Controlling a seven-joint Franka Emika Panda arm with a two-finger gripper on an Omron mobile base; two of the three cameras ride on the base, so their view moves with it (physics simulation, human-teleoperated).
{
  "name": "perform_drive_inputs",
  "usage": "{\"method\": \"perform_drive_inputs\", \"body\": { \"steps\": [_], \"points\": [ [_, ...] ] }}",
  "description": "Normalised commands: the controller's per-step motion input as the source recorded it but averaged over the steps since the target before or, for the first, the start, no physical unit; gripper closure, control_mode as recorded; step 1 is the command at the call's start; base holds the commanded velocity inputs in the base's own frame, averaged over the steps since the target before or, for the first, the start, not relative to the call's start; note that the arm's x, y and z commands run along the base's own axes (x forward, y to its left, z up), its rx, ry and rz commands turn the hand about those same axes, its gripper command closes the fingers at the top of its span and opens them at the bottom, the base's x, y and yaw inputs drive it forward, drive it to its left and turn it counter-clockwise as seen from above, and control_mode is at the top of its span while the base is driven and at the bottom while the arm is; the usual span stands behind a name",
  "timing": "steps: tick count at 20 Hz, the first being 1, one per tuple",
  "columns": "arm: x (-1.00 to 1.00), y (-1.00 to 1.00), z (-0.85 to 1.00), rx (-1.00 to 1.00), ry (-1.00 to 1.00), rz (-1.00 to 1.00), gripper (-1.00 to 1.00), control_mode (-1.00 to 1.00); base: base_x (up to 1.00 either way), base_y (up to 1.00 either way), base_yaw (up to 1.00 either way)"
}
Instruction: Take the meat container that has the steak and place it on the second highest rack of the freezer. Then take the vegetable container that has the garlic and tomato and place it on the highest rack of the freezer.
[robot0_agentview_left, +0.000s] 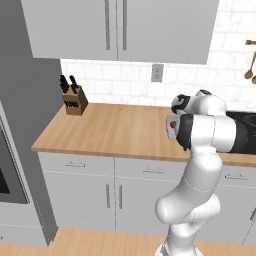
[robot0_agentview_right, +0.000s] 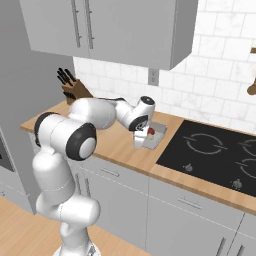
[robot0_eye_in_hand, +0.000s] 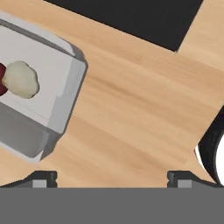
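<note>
— Why does the tray stand there, so near the cooktop?

— I think it only waits to be picked up. The table (robot0_agentview_left: 115, 130) is a long slab of pale wood with a fine grain, flat and matte. The cooktop (robot0_agentview_right: 215, 150) is a black glassy plate set flush into it. The vegetable container (robot0_agentview_right: 157, 134) lies flat on the wood just beside the left edge of the cooktop, not touching it as far as I can tell.

— What kind of tray is it?

— Shallow and rectangular, pale grey and half-transparent like frosted plastic, with rounded corners and a thick rim. It looks stiff enough to be lifted by one wall.

— And the hand?

— The hand (robot0_eye_in_hand: 113, 177) hangs above the table on the same side of the cooktop, pointing down. Its two dark tips stand wide apart and nothing is between them. In the hand view the tray is off to one side, so I judge the hand is not yet lined up over a wall.

— What is inside?

— A garlic (robot0_eye_in_hand: 21, 79), a pale, lumpy, cream-coloured bulb, and touching it the tomato (robot0_agentview_right: 150, 132), a small, smooth red ball. Both are loose, so a tilted lift towards the freezer could let them roll.
</note>
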Motion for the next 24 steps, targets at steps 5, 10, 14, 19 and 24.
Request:
{"method": "perform_drive_inputs", "body": {
  "steps": [5,10,14,19,24],
  "points": [
    [0.38,-0.07,-0.15,0.00,0.00,0.00,-1.00,-1.00,0.00,0.00,0.00],
    [0.39,-0.06,-0.23,0.00,0.00,0.00,-1.00,-1.00,0.00,0.00,0.00],
    [0.52,-0.09,-0.30,0.00,0.02,0.00,-1.00,-1.00,0.00,0.00,0.00],
    [0.44,-0.13,-0.32,0.00,0.01,0.00,-1.00,-1.00,0.00,0.00,0.00],
    [0.31,-0.01,-0.39,0.00,0.01,0.00,1.00,-1.00,0.00,0.00,0.00]
  ]
}}
